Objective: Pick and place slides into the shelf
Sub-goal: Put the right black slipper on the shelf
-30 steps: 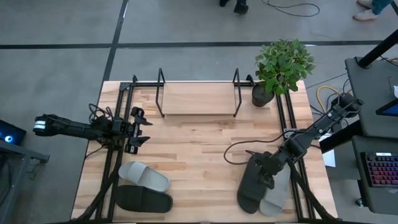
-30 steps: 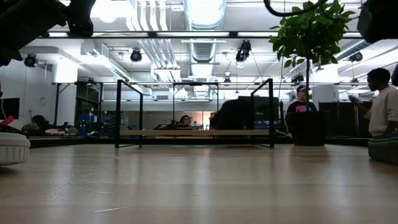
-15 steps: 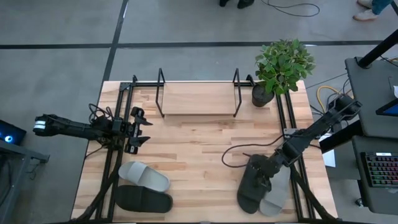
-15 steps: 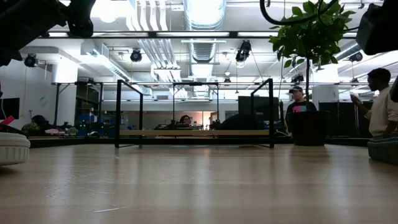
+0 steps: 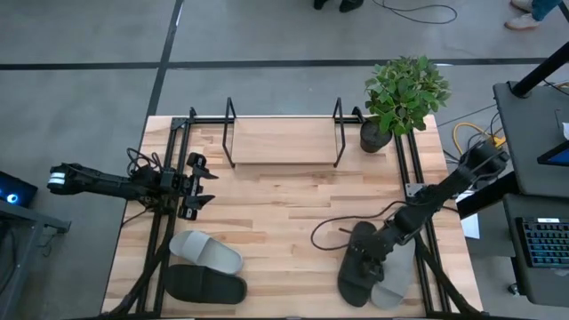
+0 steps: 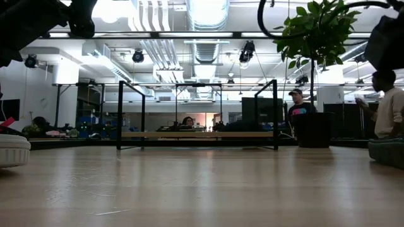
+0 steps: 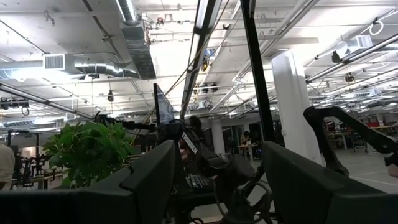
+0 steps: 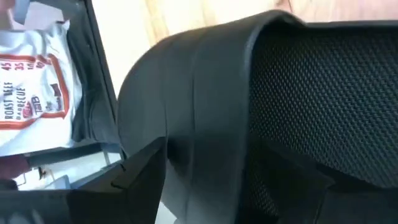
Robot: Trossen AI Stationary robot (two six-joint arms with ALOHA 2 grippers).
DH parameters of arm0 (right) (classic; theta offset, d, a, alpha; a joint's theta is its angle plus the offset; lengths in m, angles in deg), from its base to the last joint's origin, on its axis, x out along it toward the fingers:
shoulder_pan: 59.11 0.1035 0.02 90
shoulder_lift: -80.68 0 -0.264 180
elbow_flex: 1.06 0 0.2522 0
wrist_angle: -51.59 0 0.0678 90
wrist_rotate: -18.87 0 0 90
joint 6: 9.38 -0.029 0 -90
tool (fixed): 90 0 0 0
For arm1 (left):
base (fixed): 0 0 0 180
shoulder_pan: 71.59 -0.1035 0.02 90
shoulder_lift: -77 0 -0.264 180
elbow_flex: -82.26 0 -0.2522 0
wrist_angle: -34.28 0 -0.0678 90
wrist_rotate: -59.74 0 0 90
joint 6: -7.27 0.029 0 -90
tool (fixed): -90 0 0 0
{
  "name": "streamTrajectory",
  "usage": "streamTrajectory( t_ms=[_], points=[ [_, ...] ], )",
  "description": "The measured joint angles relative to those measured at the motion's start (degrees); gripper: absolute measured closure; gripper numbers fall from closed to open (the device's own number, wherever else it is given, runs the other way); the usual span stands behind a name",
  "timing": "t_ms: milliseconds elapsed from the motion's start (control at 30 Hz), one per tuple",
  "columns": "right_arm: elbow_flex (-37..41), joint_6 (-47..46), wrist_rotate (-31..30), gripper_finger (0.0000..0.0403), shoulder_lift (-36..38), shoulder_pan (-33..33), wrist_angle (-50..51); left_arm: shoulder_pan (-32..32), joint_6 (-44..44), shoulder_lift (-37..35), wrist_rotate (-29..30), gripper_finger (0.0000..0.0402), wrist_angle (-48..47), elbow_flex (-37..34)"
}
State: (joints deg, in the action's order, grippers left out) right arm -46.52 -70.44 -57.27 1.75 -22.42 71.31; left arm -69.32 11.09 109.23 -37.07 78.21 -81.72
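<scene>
The right hand (image 5: 367, 256) sits over one slide (image 5: 356, 267), with another slide (image 5: 394, 277) just beside it. Two more slides (image 5: 206, 267) lie near the left hand (image 5: 200, 186), the shelf (image 5: 283, 140) beyond both hands.

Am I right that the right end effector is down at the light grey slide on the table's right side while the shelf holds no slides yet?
Not quite: the high view shows the right end effector at the black slide, with the light grey slide lying beside it. The rest stands: the shelf holds no slides yet.

Black slide (image 5: 206, 284), pale grey slide (image 5: 205, 251), seemingly light-wood shelf (image 5: 283, 140).
</scene>
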Motion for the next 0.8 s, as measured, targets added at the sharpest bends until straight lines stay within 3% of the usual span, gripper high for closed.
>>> streamTrajectory(
  t_ms=[367, 667, 800],
  points=[
    [0.0, 2.1, 1.5, 0.0244, -0.7, 0.0, -1.7, 0.0, 0.0, 0.0, 0.0, 0.0173, 0.0, 0.0],
    [0.0, 13.4, 1.6, 0.0374, -0.3, 0.0, -2.2, 0.0, 0.0, 0.0, 0.1, 0.0173, 0.0, 0.0],
    [-1.1, 17.2, 1.5, 0.0388, -0.3, 0.0, -1.8, 0.0, 0.0, 0.0, 0.2, 0.0173, 0.0, 0.0]
  ],
)
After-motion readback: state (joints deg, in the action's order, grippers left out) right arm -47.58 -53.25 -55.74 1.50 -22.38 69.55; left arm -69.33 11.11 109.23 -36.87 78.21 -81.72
